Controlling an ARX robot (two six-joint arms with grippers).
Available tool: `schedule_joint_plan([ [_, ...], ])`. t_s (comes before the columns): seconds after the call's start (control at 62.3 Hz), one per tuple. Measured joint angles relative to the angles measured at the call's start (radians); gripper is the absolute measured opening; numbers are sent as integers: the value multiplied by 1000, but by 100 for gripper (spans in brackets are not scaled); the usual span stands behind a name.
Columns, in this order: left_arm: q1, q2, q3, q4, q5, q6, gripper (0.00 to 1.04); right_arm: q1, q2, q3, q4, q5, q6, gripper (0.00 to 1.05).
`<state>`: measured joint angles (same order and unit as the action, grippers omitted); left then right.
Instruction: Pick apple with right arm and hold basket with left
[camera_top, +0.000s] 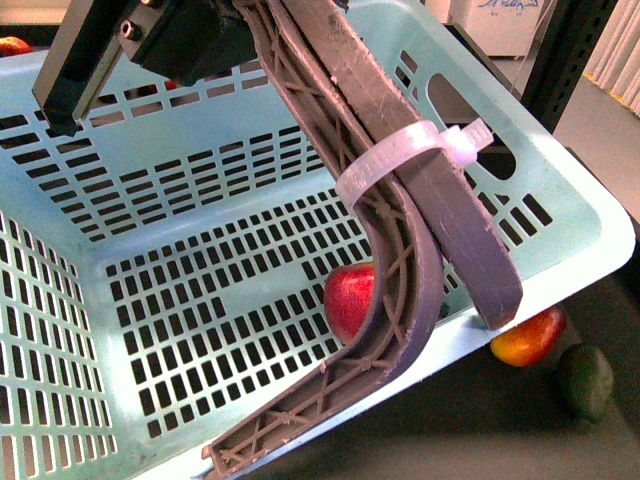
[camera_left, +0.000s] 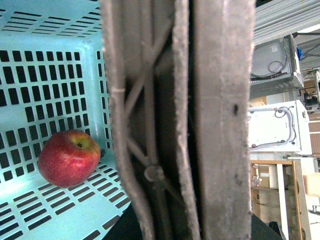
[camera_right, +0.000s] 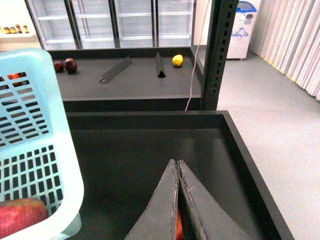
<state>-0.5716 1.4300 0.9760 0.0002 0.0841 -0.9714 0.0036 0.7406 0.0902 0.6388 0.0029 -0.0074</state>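
The apple (camera_top: 350, 300) lies on the slotted floor of the tilted basket (camera_top: 560, 215), partly hidden by its handle (camera_top: 400, 250). The left pincer (camera_top: 185, 40) meets the handle's top, but I cannot tell whether it is clamped. The right pincer (camera_right: 178, 195) is pressed together above the dark tabletop (camera_right: 140, 150).

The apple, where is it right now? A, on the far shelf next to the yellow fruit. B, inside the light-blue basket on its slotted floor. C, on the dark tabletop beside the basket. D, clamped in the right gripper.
B: the apple lies on the slotted floor of the basket, partly behind the handle in the front view. The left wrist view also shows it there, with nothing gripping it.
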Motion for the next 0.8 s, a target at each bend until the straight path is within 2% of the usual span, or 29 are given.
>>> schedule_joint_plan([
  [0.289, 0, 0, 0, 0, -6, 2, 15, -1, -148, -46, -103, 0, 0, 2],
  [0.369, 0, 0, 0, 0, -1, 1, 15, -1, -169, -72, -80, 1, 2, 2],
  [0.803, 0, 0, 0, 0, -3, 1, 15, -2, -393, -72, -291, -2, 3, 2],
])
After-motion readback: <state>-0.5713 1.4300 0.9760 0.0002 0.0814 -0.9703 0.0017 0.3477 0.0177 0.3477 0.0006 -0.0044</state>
